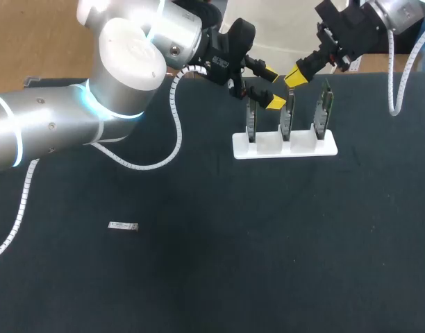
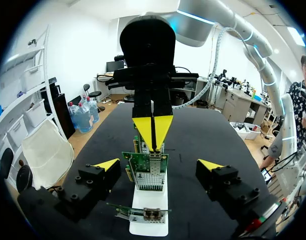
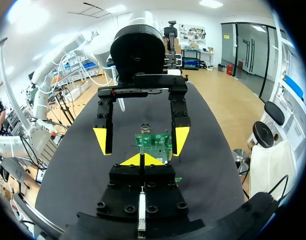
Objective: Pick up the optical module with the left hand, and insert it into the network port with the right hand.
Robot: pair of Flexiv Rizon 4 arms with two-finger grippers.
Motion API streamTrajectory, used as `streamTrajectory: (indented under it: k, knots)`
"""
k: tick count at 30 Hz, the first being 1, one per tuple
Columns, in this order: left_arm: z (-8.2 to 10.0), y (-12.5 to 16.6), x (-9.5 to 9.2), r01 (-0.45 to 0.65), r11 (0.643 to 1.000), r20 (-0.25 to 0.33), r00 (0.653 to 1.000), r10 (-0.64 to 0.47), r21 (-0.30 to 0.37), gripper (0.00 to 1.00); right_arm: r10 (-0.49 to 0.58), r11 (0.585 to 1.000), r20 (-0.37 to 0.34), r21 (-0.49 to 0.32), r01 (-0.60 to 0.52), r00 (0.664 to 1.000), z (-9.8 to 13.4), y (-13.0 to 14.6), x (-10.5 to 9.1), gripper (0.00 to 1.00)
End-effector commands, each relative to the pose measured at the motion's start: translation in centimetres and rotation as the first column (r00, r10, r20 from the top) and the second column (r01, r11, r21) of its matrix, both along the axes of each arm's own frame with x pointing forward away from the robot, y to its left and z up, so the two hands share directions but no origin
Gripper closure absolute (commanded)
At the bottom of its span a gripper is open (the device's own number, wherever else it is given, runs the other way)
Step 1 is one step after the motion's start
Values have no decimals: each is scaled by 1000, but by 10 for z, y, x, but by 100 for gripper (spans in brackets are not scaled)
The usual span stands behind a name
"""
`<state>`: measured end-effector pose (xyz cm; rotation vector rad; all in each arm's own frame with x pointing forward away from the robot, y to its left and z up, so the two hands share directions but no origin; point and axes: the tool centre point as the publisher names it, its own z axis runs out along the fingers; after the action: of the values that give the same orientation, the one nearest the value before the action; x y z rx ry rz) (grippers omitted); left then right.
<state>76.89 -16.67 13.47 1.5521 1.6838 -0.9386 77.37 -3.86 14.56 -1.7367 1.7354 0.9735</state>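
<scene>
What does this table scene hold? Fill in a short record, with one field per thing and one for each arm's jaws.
Table: black
Stand: white, three green circuit boards standing upright in it
Silver part: small, at the tips of the right jaws, at the top of the middle board
Left jaws: open, beside the boards
Right jaws: shut, tips just above the middle board

Left claw with fingers spread, opposite right claw with fingers together.

The table is black, the holder white, its three boards green, the fingertips bright yellow, the optical module silver-grey.
</scene>
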Motion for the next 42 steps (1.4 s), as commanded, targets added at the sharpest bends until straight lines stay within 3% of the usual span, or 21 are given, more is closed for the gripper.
streamTrajectory:
  k: [1,20,35,42]
  knots:
    - [0,-1,2,2,1000,-3,1000,-2,5,0,-6,1000,-3,3,6,1000,-5,-1,-2,100]
    - [0,-1,2,2,1000,-3,1000,-2,5,0,-11,1000,-34,9,12,999,-14,-1,-9,100]
    - [0,-1,2,2,1000,-3,1000,-2,5,0,-3,998,36,56,1,999,16,-7,-11,100]
    - [0,-1,2,2,1000,-3,1000,-2,5,0,-1,999,59,47,-1,998,26,-31,-7,100]
